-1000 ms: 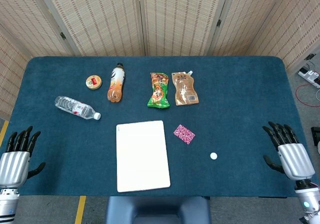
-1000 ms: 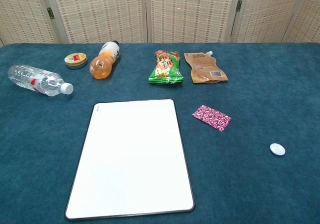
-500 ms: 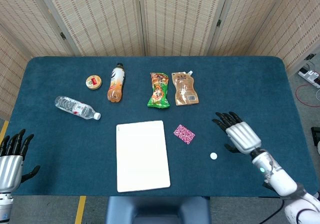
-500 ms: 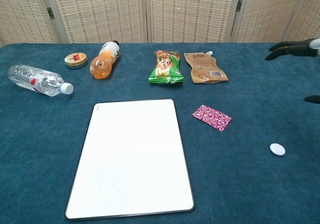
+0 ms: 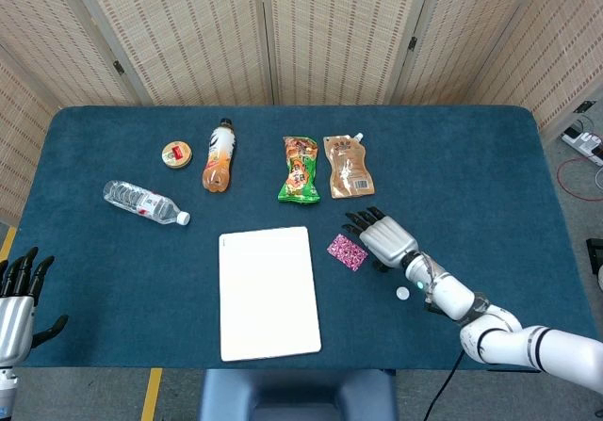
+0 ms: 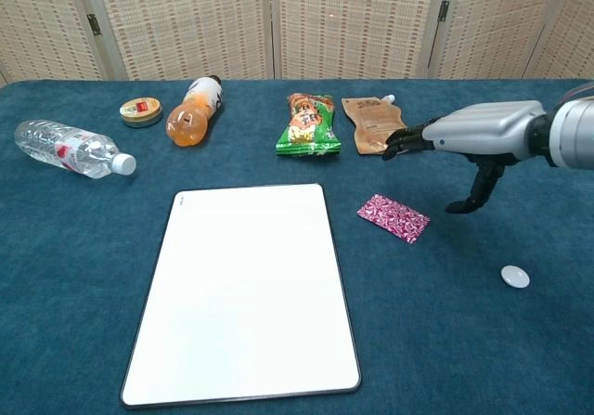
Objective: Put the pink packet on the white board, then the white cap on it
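The pink packet (image 5: pixel 346 251) (image 6: pixel 393 218) lies flat on the blue cloth just right of the white board (image 5: pixel 268 291) (image 6: pixel 244 290). The small white cap (image 5: pixel 402 293) (image 6: pixel 515 277) sits further right, toward the front edge. My right hand (image 5: pixel 383 237) (image 6: pixel 473 136) hovers open above and slightly right of the packet, fingers stretched out, touching nothing. Its forearm passes close over the cap in the head view. My left hand (image 5: pixel 16 303) shows only in the head view, at the front left corner off the table, open and empty.
Along the back lie a green snack bag (image 5: pixel 301 169), a brown spouted pouch (image 5: pixel 348 166), an orange drink bottle (image 5: pixel 218 156), a small round tin (image 5: pixel 175 153) and a clear water bottle (image 5: pixel 145 202) on its side.
My right hand has swept in from the front right edge to above the pink packet. My left hand has barely shifted at the left corner. No object has moved.
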Available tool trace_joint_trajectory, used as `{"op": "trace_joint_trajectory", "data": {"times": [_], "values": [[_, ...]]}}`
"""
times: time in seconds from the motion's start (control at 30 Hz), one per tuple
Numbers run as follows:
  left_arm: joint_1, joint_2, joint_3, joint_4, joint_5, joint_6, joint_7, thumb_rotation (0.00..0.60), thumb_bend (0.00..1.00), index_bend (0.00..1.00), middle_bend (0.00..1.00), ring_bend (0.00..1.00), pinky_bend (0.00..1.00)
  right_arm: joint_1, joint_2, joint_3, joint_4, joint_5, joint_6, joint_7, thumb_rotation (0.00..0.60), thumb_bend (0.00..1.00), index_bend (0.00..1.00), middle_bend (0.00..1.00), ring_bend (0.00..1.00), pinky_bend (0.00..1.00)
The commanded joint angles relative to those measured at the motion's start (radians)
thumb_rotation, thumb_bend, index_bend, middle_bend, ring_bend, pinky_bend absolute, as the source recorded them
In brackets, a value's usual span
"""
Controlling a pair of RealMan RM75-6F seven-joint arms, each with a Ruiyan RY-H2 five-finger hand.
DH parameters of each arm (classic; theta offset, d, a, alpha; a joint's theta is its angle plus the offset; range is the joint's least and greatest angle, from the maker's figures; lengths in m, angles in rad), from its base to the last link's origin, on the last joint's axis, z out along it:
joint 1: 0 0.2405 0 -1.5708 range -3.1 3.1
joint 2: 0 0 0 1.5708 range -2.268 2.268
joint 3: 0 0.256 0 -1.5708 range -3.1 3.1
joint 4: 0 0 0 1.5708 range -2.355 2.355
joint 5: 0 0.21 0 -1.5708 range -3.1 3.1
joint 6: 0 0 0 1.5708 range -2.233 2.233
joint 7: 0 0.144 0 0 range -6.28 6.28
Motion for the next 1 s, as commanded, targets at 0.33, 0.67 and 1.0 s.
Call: {"op": "trace_joint_trajectory", "data": {"times": [0.33, 0.67, 1.0], "values": [[-0.004, -0.004, -0.002, 0.006, 0.002, -0.013, 0.000, 0.600, 0.23, 0.13, 0.03, 0.10, 0.00, 0.059, -0.083, -0.068, 0.098, 0.052, -0.019, -0.049, 0.600, 0.33, 0.08, 0.00, 0.00, 0.00], [0.000, -0.007, -0.004, 0.014, -0.005, -0.014, -0.009, 0.600, 0.23, 0.13, 0.03, 0.10, 0.00, 0.103, -0.134, -0.098, 0.155, 0.051, -0.025, -0.076, 0.600, 0.33, 0.08, 0.00, 0.00, 0.00], [0.002, -0.006, -0.006, 0.022, -0.008, -0.017, -0.016, 0.600, 0.23, 0.13, 0.03, 0.10, 0.00, 0.127, -0.169, -0.114, 0.195, 0.045, -0.017, -0.083, 0.600, 0.33, 0.08, 0.00, 0.00, 0.00]]}}
